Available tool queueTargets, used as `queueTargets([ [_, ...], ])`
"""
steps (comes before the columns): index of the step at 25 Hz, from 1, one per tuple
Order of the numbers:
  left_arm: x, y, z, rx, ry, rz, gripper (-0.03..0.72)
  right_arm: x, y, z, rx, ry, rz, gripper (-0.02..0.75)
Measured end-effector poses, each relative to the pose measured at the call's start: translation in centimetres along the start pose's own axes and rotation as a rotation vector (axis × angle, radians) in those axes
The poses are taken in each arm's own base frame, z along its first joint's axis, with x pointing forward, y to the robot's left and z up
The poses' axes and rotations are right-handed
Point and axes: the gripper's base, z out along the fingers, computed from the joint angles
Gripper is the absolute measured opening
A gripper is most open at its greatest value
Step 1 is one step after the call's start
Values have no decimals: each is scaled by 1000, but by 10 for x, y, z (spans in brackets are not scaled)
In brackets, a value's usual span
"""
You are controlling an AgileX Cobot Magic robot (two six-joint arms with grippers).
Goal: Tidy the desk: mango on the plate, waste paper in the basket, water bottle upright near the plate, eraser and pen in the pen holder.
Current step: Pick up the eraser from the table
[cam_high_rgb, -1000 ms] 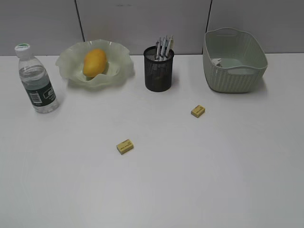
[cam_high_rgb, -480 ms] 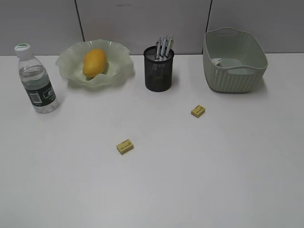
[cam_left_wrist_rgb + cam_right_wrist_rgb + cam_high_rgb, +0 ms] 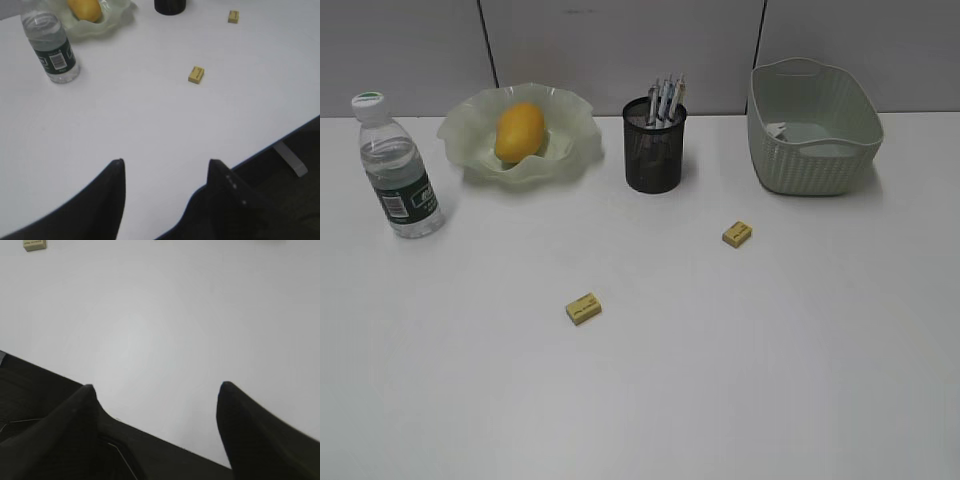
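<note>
The white table [image 3: 720, 380] carries all items at rest. The mango [image 3: 518, 131] lies on the ruffled green plate [image 3: 575, 150] at the rear left. The water bottle [image 3: 398, 170] stands upright just left of the plate, apart from it. The black mesh pen holder [image 3: 654, 150] stands right of the plate with several pens [image 3: 666, 100] upright inside. The green basket [image 3: 812, 128] sits at the rear right; a small pale scrap shows inside it (too indistinct to identify). Two yellow erasers lie loose on the table: one eraser [image 3: 583, 308] near the centre, the other eraser [image 3: 737, 234] in front of the gap between holder and basket. The left pincer [image 3: 165, 172] hangs over the near table edge, jaws apart, holding nothing. The right pincer [image 3: 157, 400] likewise stands wide apart and empty.
</note>
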Motion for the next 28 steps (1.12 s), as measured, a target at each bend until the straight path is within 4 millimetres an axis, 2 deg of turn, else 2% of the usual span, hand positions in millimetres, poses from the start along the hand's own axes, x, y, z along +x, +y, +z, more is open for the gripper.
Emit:
queueTargets([
  [2, 3, 0, -6, -11, -40, -6, 398, -9, 0, 10, 1, 38, 24, 582],
  [6, 7, 0, -11, -56, -83, -25, 389, -33, 1, 42, 3, 113, 36, 582],
  [14, 7, -2, -12, -206, -86, -105, 379, -76, 4, 132, 2, 332, 79, 582],
  [20, 7, -3, -11, -325, -86, -169, 375, -102, 8, 202, 17, 460, 203, 582],
  [24, 7, -3, -11, -385, -86, -201, 375, -122, 8, 240, 41, 491, 284, 582],
  [28, 7, -4, -11, -420, -86, -220, 375, -142, -1, 270, 72, 491, 391, 582],
])
